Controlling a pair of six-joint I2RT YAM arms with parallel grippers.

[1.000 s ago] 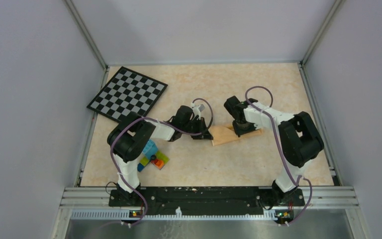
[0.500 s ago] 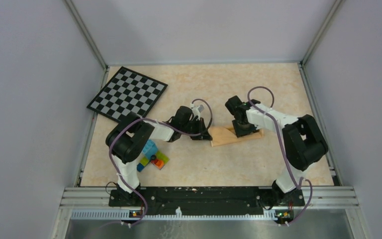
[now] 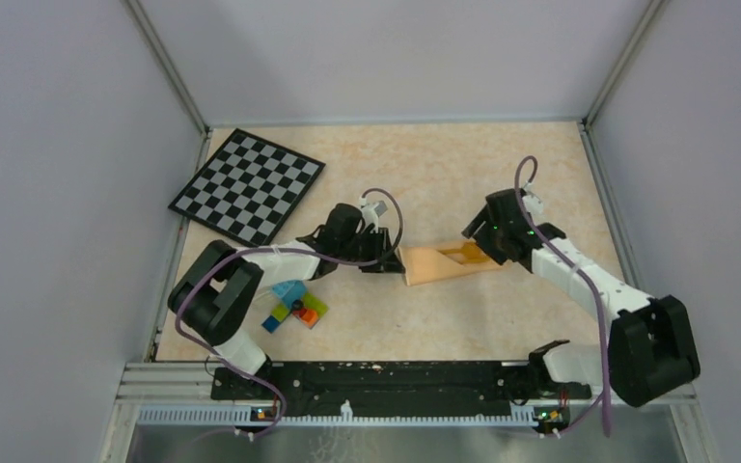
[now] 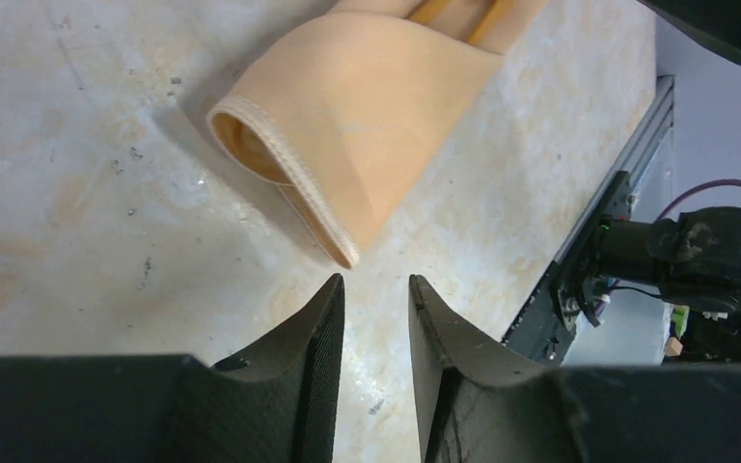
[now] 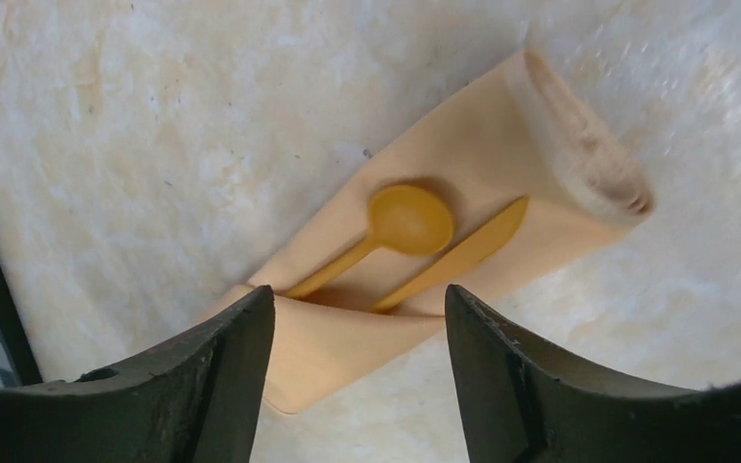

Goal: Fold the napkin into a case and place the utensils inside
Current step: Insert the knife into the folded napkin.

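At near-left of table (image 3: 415,323), toy bricks (image 3: 289,309) lying clustered beside left arm. Mid-table, left gripper (image 4: 374,285) sitting just short of rolled end of case (image 3: 434,263), fingers narrowly apart, gripping nothing. Case lying flat at slant, bare tabletop showing along both long edges. Right gripper (image 5: 357,294) hovering at opposite end, fingers spread wide, empty. Spoon (image 5: 400,222) and flat utensil (image 5: 463,253) lying side by side on cloth, handles tucking under fold. Far left, checkerboard (image 3: 247,181) lying at table edge, well apart.
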